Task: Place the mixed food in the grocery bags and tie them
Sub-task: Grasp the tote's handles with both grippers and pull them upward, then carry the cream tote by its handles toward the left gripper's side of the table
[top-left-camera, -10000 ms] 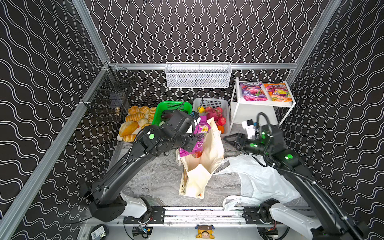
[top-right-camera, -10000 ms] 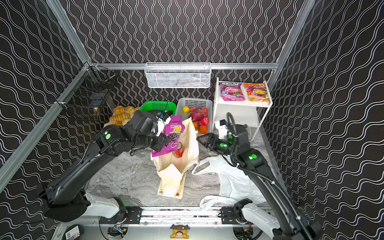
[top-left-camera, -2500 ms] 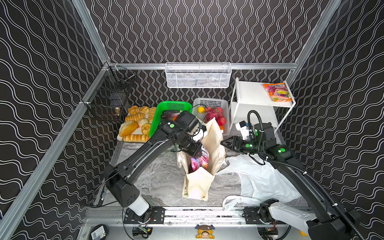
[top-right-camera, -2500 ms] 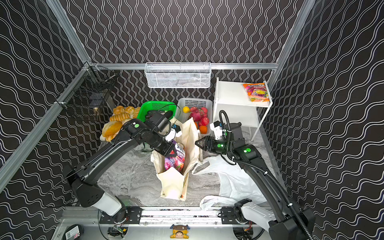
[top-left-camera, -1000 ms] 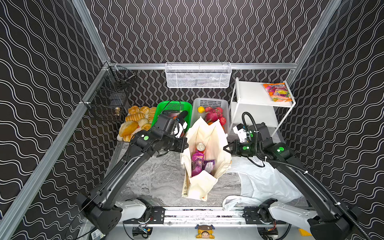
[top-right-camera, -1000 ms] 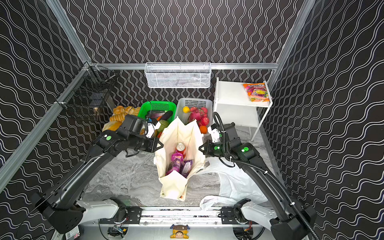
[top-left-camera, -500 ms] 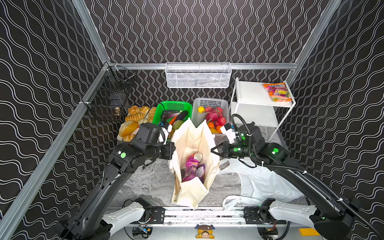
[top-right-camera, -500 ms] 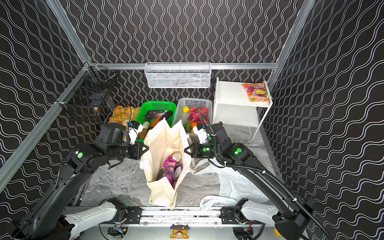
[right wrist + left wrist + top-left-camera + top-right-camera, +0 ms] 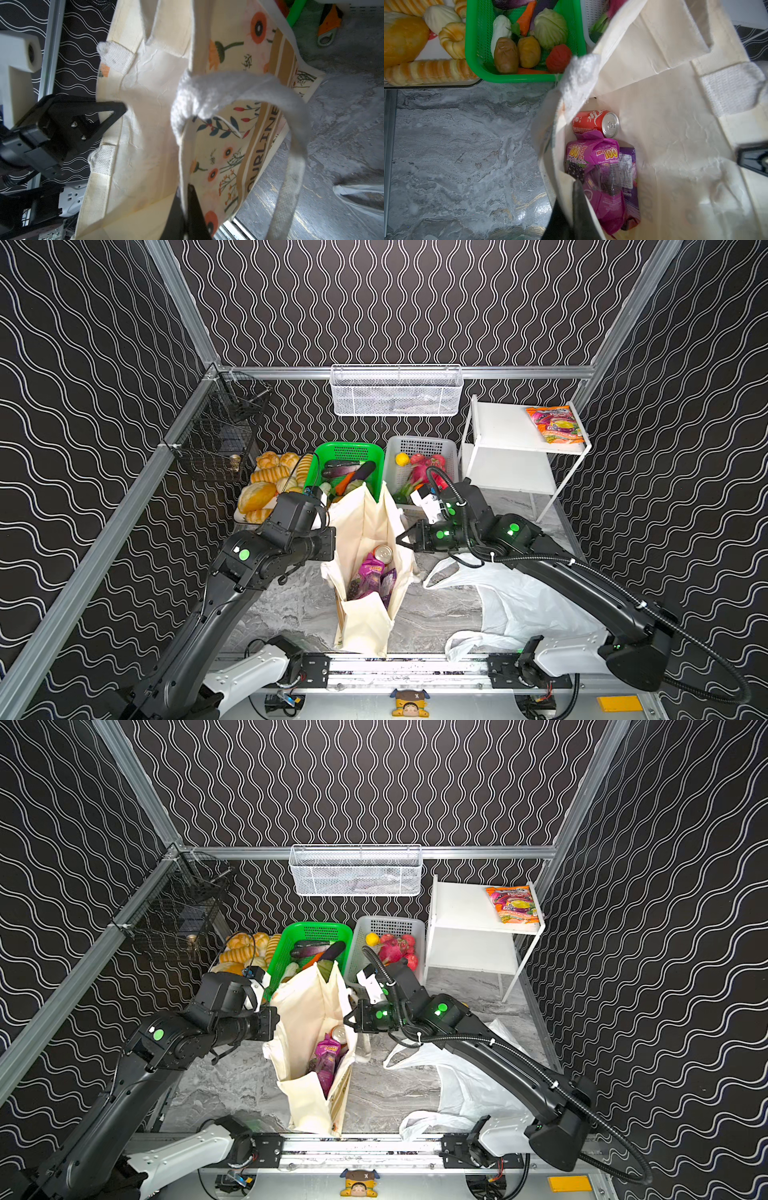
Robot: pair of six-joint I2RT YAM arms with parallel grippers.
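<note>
1. Jaws of the left gripper (image 9: pixel 333 541) are clenched on the left rim of the cream fabric tote (image 9: pixel 365 522), which has a flower-printed side panel. In the left wrist view one black finger (image 9: pixel 577 199) lies against the inside of the rim, pinching the cloth.
2. Right gripper (image 9: pixel 402 540) is clamped tight on the opposite rim. The right wrist view shows the cloth caught between its black fingers (image 9: pixel 195 207), with a woven white handle (image 9: pixel 228 85) looping across in front.
3. The cream fabric tote sits mid-scene over the grey marbled tabletop (image 9: pixel 286 601), its mouth stretched open between the two grippers in both top views. Whether its base rests on the tabletop cannot be told.
4. Inside it a red drink can (image 9: pixel 593 122) lies on its side, touching two glossy purple snack packets (image 9: pixel 593 166) that overlap each other.
5. The thin crinkly white plastic carrier bag (image 9: pixel 523 605) lies slumped on the tabletop under the right arm, near the tote.
6. The green plastic basket (image 9: pixel 347 448) just behind the tote holds a pale green cabbage (image 9: pixel 550 29), two brown potatoes (image 9: pixel 506 55) and a red round vegetable (image 9: pixel 559 58), all close together.
</note>
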